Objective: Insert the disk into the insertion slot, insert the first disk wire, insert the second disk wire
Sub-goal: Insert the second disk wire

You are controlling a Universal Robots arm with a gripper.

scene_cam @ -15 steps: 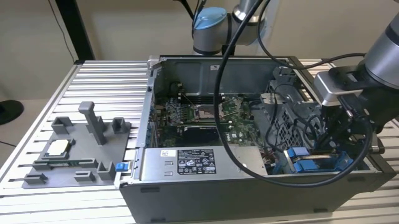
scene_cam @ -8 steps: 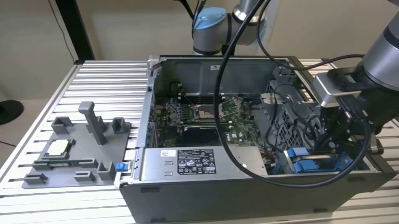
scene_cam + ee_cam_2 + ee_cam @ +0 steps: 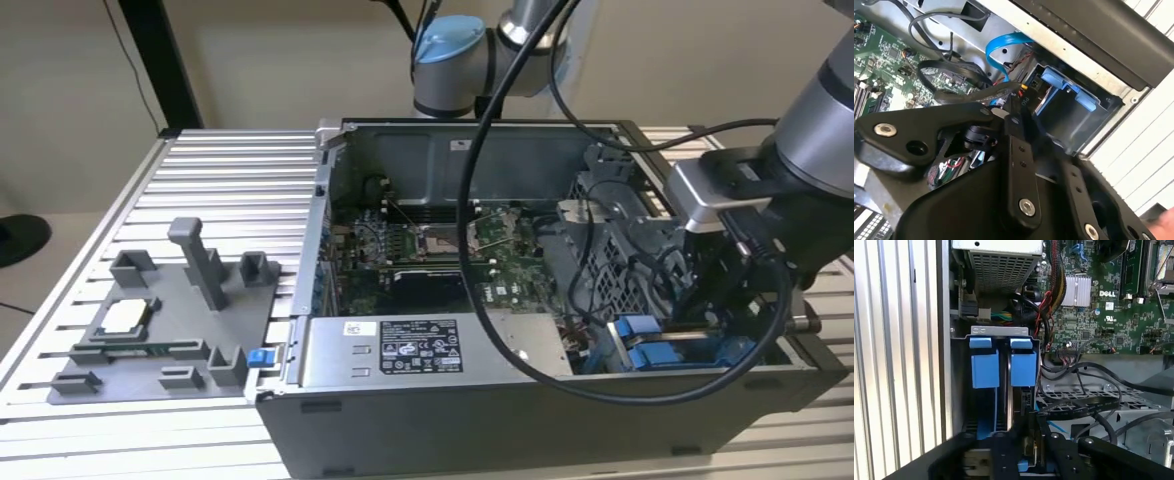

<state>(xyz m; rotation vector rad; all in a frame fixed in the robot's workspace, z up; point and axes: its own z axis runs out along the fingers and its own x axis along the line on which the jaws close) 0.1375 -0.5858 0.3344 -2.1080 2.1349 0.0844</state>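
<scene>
Down in the case's front corner, at the exterior view's right, the hand (image 3: pixel 1026 440) is buried among the blue guide rails of the insertion slot (image 3: pixel 999 362), and I cannot tell whether it grips anything. The disk (image 3: pixel 1024 407) looks seated edge-on between the rails: stiff, weighty, best held by its plastic carrier. Beyond, springy black cables (image 3: pixel 1089 390) crowd the motherboard (image 3: pixel 1104 305), leaving little room.

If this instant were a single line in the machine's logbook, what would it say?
arm: inside open computer case | gripper: at insertion slot with blue guide rails | disk: edge-on in the slot | fixture tray: outside case, untouched
</scene>
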